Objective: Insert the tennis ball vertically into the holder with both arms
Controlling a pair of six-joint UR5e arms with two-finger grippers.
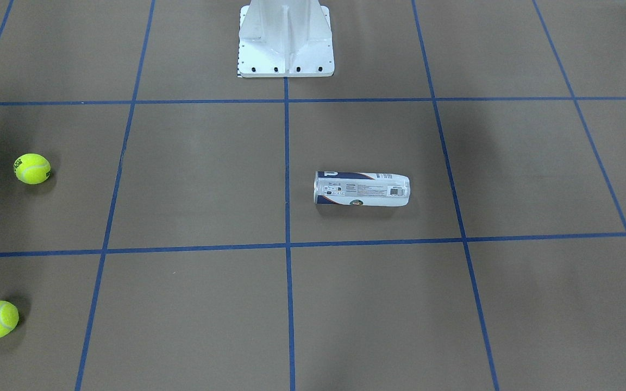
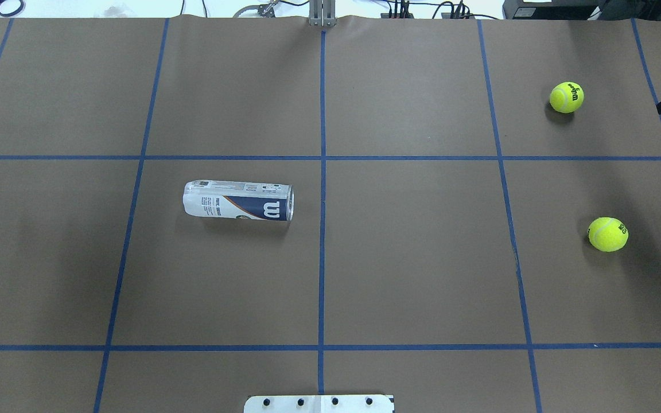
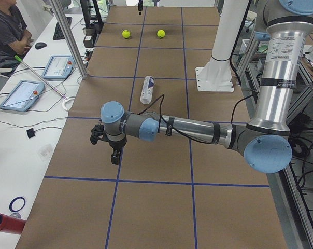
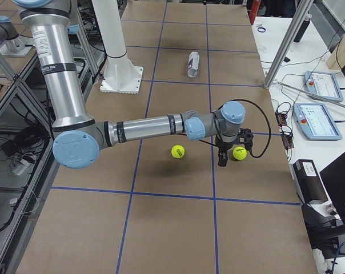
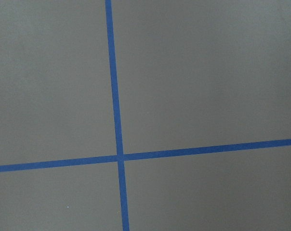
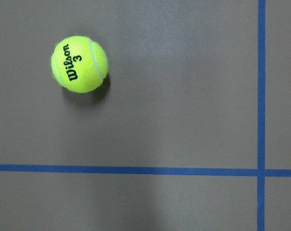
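Left pincer (image 3: 113,154): shows in the exterior left view, side-on, with a tip at the front view's right edge; the gap between its jaws cannot be told.
Right pincer (image 4: 221,158): small in the exterior right view; overhead, just a black sliver, its fingers, cut by the right edge.
Holder (image 1: 362,189) print: too small to read.
Base (image 2: 319,404): cropped by the bottom edge.

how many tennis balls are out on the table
2. Both on the robot's right side: the far ball toward the table's far edge, the near ball closer to the robot. The label on the holder could hide another.
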